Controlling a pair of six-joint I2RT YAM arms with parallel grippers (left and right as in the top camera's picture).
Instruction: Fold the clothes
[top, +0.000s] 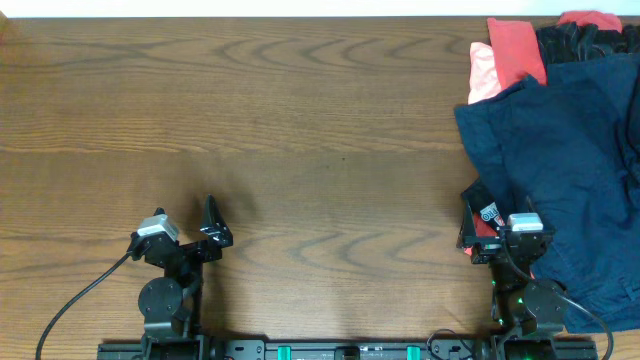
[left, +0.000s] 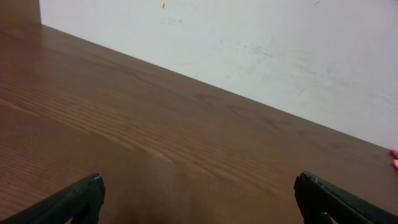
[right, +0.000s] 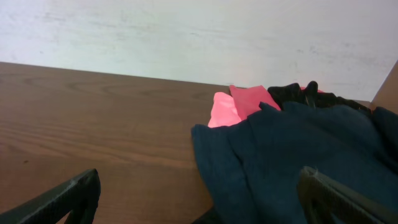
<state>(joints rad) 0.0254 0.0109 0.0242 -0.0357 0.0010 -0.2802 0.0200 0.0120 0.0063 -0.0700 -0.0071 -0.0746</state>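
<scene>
While right tool (right: 199, 179) gapes, clothes (right: 298, 143) just ahead

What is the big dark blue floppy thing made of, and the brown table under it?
The big dark navy blue garment looks like soft matte cloth, maybe cotton: it lies in folds and does not shine. The brown table looks like wood or wood-look veneer, smooth: wavy grain lines run across it.

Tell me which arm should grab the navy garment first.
Right. The right gripper sits open at the edge of the navy garment, probably within easy reach. The left gripper, also open, faces only bare table, well away from it.
</scene>
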